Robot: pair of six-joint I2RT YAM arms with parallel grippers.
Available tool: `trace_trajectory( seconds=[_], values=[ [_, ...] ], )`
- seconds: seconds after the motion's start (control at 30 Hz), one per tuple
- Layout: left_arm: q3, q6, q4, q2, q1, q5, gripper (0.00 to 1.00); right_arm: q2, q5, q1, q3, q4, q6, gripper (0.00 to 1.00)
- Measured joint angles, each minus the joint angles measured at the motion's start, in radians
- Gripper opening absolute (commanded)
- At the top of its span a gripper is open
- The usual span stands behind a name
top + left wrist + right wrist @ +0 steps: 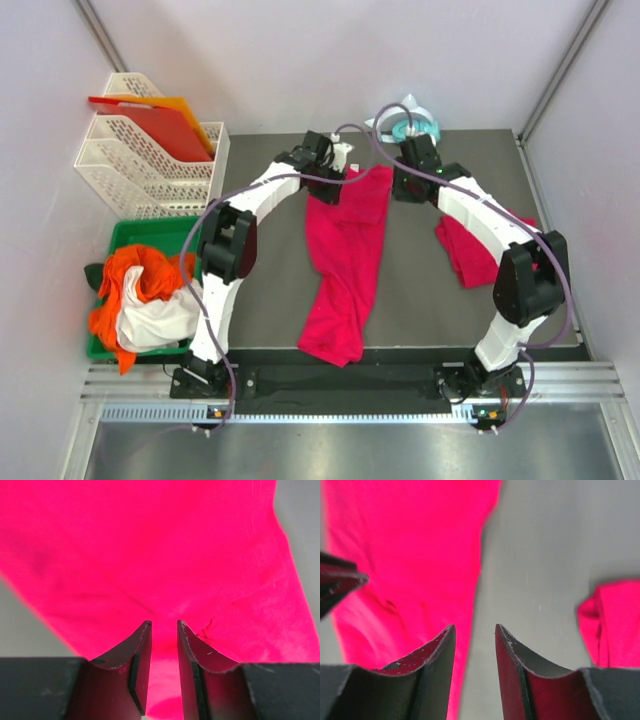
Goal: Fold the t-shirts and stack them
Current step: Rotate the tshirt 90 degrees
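Right of long t-shirt (345, 250) — grey mat (415, 270)

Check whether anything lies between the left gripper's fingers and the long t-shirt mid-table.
Nothing visible does. The left gripper sits right over the t-shirt, with only pink cloth showing between and beyond its fingers.

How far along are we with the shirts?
One shirt folded, nothing stacked yet. One shirt lies stretched out in the middle; the left gripper and right gripper sit at its far end, jaws parted. A second shirt lies folded at right. The middle shirt's fold and the stacking remain.
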Motion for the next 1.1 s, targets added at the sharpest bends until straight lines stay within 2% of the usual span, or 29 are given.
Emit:
trace_trajectory(
  seconds=[0.27, 0.57, 0.87, 1.1],
  values=[
    [-0.005, 0.018, -0.009, 0.069, -0.022, 0.002, 0.33, -0.068, 0.038, 0.056, -0.161, -0.002, 0.034, 0.37],
    [0.389, 0.033, -0.156, 0.313, -0.019, -0.050, 0.33, -0.122, 0.046, 0.076, -0.222, -0.003, 0.077, 0.36],
    [0.539, 0.022, -0.248, 0.391, -0.011, -0.051, 0.36, -0.160, 0.085, 0.076, -0.240, -0.009, 0.077, 0.36],
    [0.586, -0.016, -0.227, 0.418, 0.046, -0.049, 0.38, -0.164, 0.089, 0.076, -0.273, -0.022, 0.088, 0.36]
  ],
)
